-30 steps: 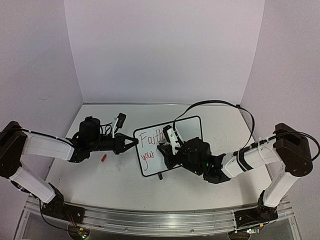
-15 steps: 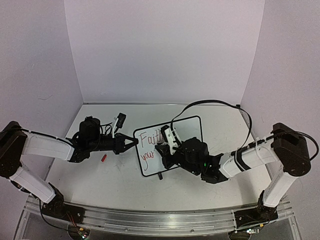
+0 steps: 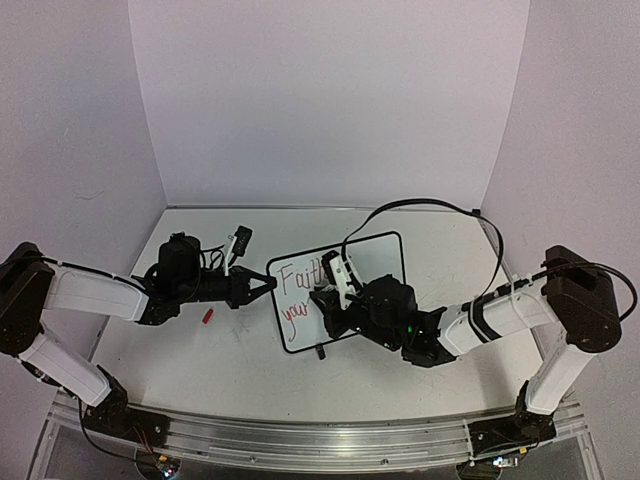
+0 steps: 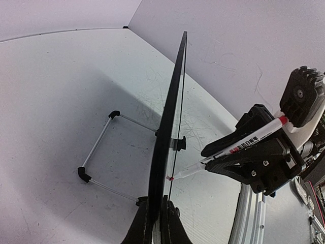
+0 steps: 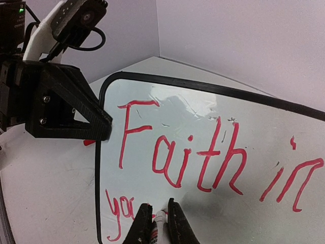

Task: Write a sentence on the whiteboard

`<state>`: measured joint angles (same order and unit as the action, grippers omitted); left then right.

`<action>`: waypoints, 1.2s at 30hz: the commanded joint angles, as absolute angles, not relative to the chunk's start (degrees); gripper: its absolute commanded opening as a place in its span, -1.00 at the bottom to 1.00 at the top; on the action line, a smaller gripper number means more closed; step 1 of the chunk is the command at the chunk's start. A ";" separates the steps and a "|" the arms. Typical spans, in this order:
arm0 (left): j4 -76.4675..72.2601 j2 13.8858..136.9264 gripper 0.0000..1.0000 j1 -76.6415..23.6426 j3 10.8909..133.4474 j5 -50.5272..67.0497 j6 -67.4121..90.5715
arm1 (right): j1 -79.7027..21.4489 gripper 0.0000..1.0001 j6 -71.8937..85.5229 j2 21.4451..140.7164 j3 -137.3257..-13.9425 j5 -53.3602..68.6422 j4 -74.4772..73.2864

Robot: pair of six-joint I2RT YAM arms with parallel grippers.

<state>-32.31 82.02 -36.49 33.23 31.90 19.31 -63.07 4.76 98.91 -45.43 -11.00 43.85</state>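
While left hand pinches whiteboard | right hand pinches marker | "in" seen right-wrist only

Black-framed whiteboard propped upright mid-table, red "Faith in your" handwriting.

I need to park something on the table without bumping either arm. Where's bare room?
Bare table: near strip between board and rail; far right patch between board and wall. Crowded: board's left edge, where the left gripper clamps it, red cap beside; right gripper with marker covers its lower middle.
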 commanded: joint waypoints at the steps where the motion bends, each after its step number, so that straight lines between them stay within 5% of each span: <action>1: -32.10 81.24 -1.00 -36.47 34.17 31.51 17.31 | -63.20 -1.00 5.82 99.56 -45.56 -11.20 43.64; 36: -32.15 80.92 -1.00 -36.47 33.86 31.33 17.38 | -63.49 -1.00 7.91 100.13 -44.69 -12.40 41.93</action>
